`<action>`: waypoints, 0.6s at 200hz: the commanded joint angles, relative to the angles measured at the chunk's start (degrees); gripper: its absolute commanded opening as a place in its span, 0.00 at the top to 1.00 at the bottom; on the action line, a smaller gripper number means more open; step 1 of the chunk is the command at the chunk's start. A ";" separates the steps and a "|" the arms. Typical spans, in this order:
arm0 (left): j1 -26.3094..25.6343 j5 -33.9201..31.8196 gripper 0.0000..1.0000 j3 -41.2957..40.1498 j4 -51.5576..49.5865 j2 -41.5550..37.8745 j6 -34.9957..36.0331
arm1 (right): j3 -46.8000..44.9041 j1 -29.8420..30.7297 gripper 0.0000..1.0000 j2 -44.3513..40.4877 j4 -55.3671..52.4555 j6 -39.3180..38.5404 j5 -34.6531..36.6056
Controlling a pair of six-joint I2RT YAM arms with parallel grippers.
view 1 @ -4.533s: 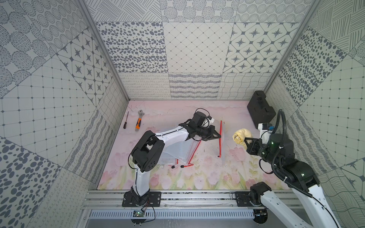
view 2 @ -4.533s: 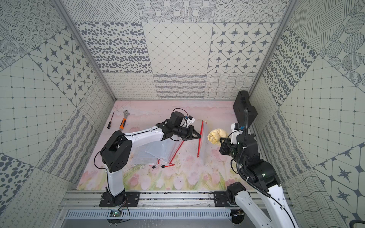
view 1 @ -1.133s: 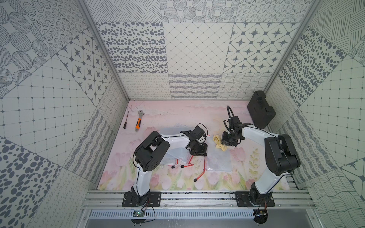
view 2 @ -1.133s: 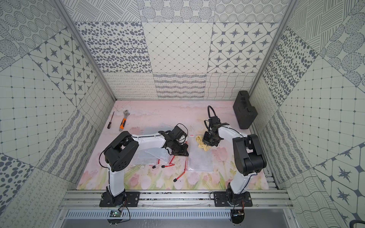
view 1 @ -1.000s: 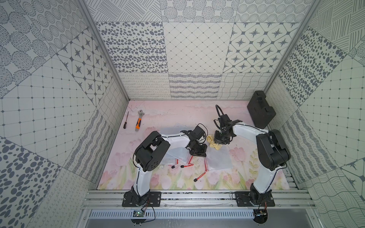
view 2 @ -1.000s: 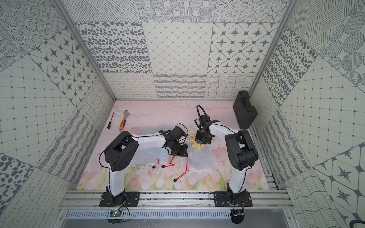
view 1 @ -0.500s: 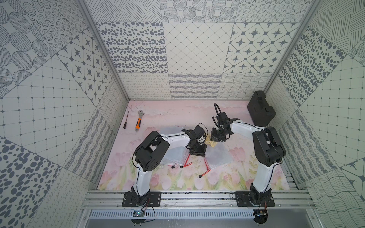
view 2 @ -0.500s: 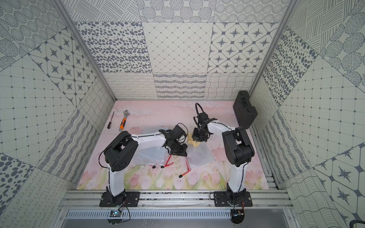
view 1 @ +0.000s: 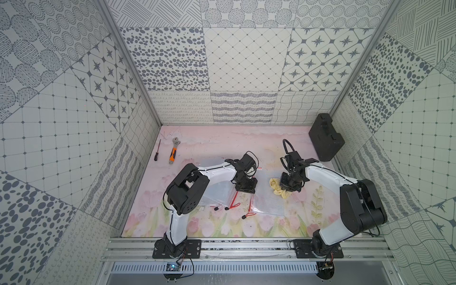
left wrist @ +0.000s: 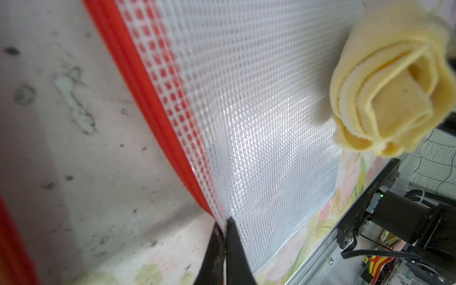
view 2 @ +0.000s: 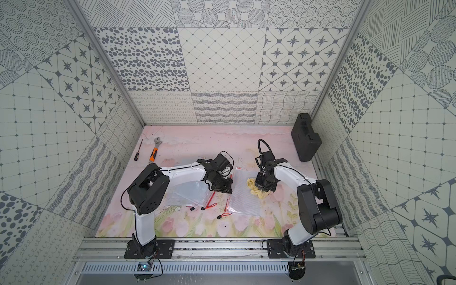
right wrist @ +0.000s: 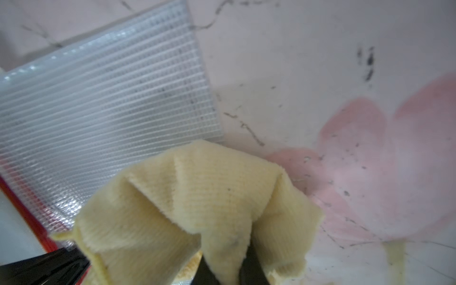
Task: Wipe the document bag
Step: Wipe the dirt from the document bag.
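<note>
Your document bag [view 1: 267,202] [view 2: 244,197] lies flat near the middle of the worktop [view 1: 222,143], a little toward the front edge. It is clear mesh plastic, and its red zipper side faces the left edge. A red pull cord [view 1: 249,215] trails from its front left corner.

Your left gripper [view 1: 246,190] [view 2: 223,189] is down near the middle of the bag's left edge. In the left wrist view the gripper's [left wrist: 225,224] two black fingertips are pressed together on the mesh right beside the red zipper, so it is pinching the bag [left wrist: 259,111] by that edge.

Your right gripper [view 1: 291,188] [view 2: 265,188] is clamped on the yellow cloth [view 1: 277,187] [view 2: 254,187]. In the right wrist view the cloth [right wrist: 197,197] bunches up between the gripper's [right wrist: 227,271] dark fingers and hides most of them. The cloth sits low at the bag's right edge, partly over the mesh [right wrist: 98,98] and partly over the pink worktop. From the left wrist it shows as a rolled wad [left wrist: 389,93] at the far side of the bag.

A second clear bag [view 1: 217,195] [view 2: 187,195] with a red zipper lies just left of the first, partly under your left arm. A wrench [view 1: 173,154] with an orange handle and a screwdriver [view 1: 157,153] lie near the far left corner, and a black case [view 1: 325,137] stands in the far right corner.
</note>
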 commanded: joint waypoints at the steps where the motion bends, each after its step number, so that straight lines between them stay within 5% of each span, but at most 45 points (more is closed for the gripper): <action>1: 0.36 1.20 1.00 0.62 -2.67 0.52 3.80 | 7.01 4.37 1.00 1.69 3.23 3.11 0.54; 71: 0.34 0.98 1.00 0.41 -2.55 0.43 3.94 | 23.18 5.90 1.00 23.84 7.00 4.79 -6.77; 120: 0.36 0.65 1.00 0.88 -2.86 0.02 3.83 | 17.89 3.26 1.00 25.46 9.50 4.40 -6.15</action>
